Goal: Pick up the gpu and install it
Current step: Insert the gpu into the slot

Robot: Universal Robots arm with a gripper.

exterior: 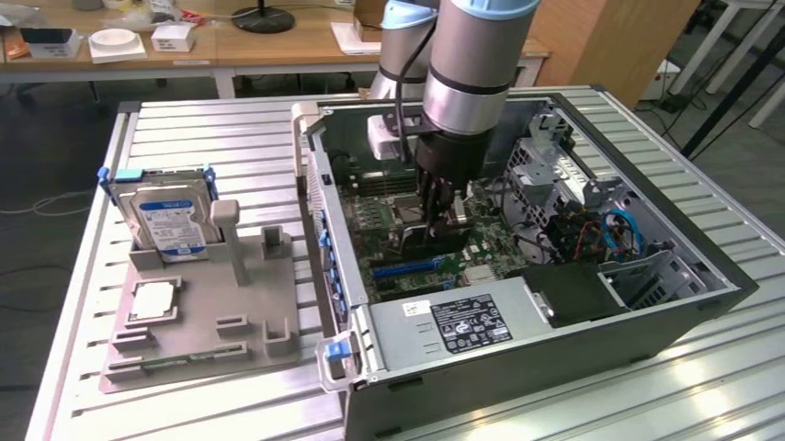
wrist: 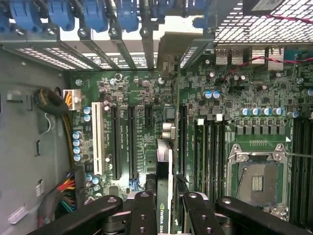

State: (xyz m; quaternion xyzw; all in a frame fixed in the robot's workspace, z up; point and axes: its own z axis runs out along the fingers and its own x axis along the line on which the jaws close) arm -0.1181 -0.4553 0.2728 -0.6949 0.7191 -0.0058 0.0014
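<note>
Arm reaches down into open PC case (exterior: 650, 317), which lies on its side on the slatted metal bench (exterior: 197, 124), toward the bench edge at the exterior view's right. Fingers (exterior: 429, 197) are low over the mobo, roughly mid-case.

In wrist view the fingers (wrist: 143, 210) pinch the gpu (wrist: 163, 171) from both sides, one on each face. Card is seen edge-on w/ a green strip and part of a printed logo showing btwn them. It runs from the grip toward the rear wall of the case. Its metal bracket (wrist: 168, 46) sits up by the row of blue slot latches (wrist: 93, 14).

On the mobo (wrist: 132, 93), the gpu lines up btwn the long black expansion slots (wrist: 116, 142) and the RAM slots (wrist: 208, 152). White slot (wrist: 96, 142) is further off to the side; CPU socket (wrist: 257, 181) lies beyond the RAM slots. Can't tell if the card's lower edge touches a slot. In exterior view the gpu (exterior: 429, 241) is a dark shape under the fingers, just above a blue slot (exterior: 411, 266).

PSU (exterior: 460, 322) sits at the case's near end. Toward the bench edge at the exterior view's left is a grey fixture (exterior: 202, 317), holding an HDD (exterior: 169, 220) upright, a CPU chip (exterior: 151, 301) flat and a memory stick (exterior: 172, 360) along its near edge
</note>
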